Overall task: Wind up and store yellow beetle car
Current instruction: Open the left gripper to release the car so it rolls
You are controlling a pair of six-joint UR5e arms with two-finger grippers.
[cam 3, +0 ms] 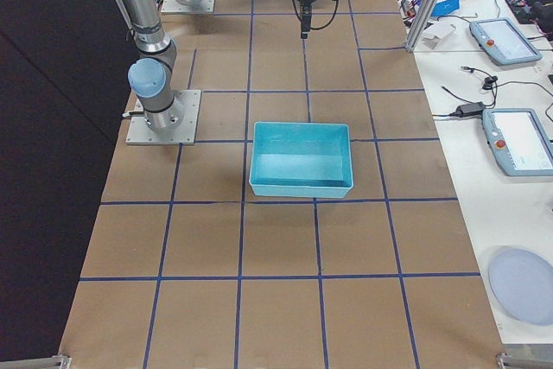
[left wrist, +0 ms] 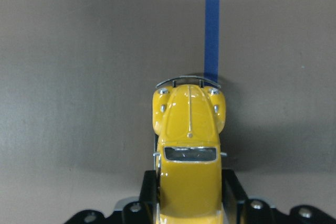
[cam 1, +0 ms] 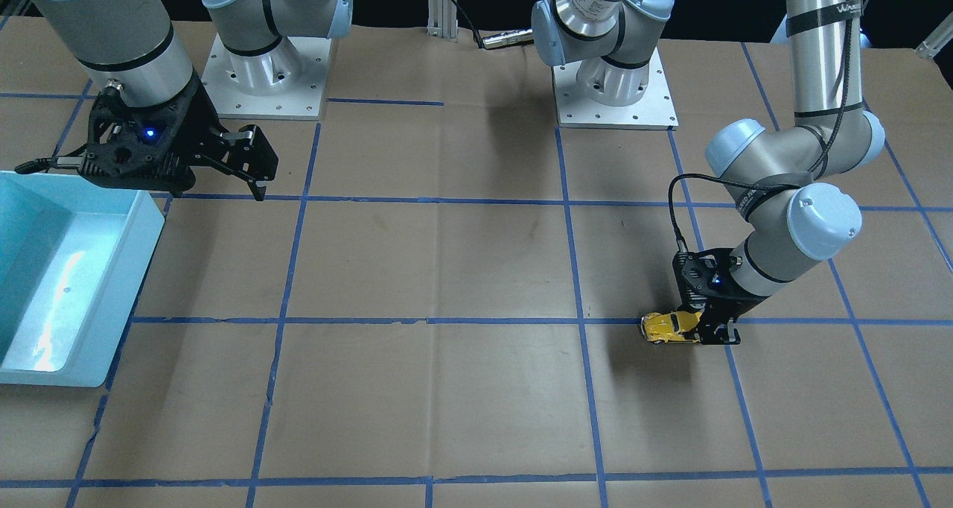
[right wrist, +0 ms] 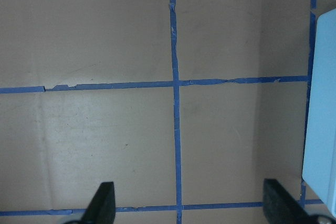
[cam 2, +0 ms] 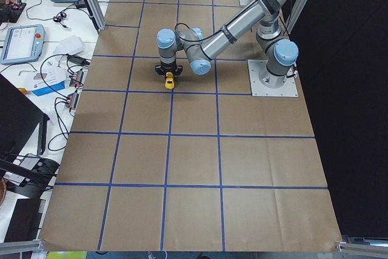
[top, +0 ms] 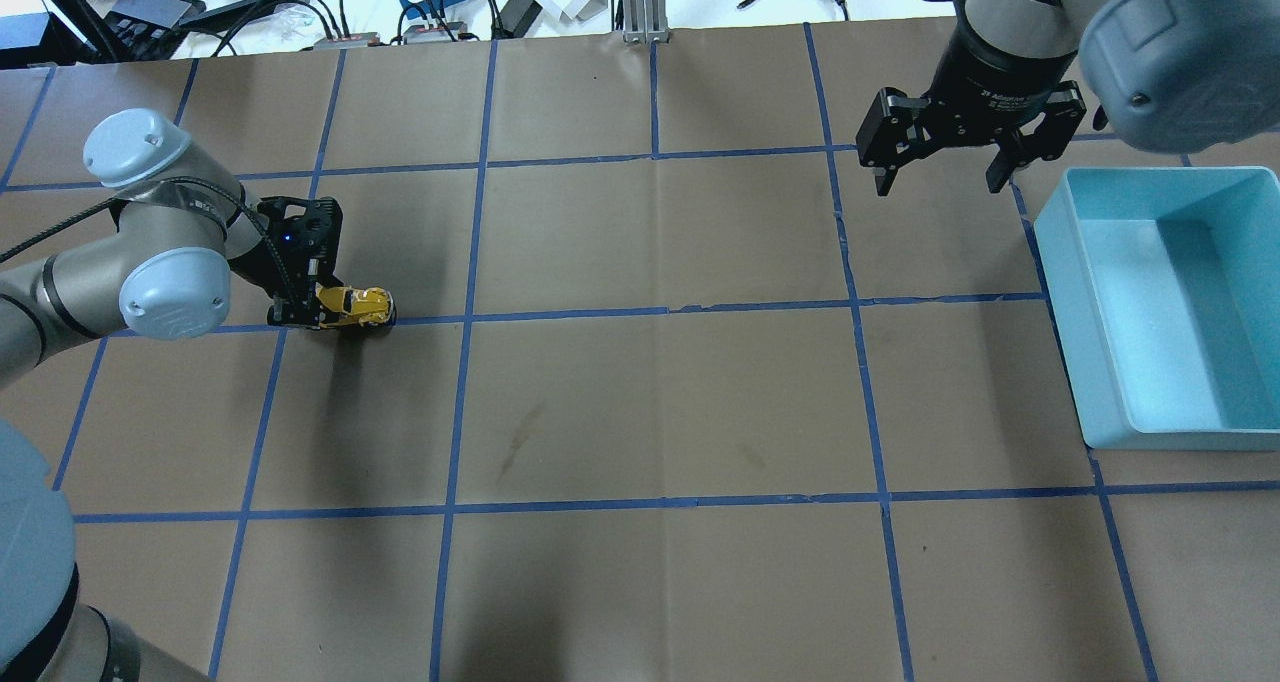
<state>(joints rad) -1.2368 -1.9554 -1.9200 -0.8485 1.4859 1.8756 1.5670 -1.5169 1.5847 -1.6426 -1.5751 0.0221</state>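
The yellow beetle car sits low at the table, on a blue tape line, at the robot's left side. It also shows in the overhead view, the left side view and the left wrist view. My left gripper is shut on the car's rear half, with the nose sticking out ahead; its fingers press both sides of the body. My right gripper is open and empty, high above the table beside the bin; its fingertips stand wide apart.
A light blue bin stands at the robot's right side, also in the front view and the right side view. Brown paper with blue tape grid lines covers the table. Two arm base plates are at the robot's edge.
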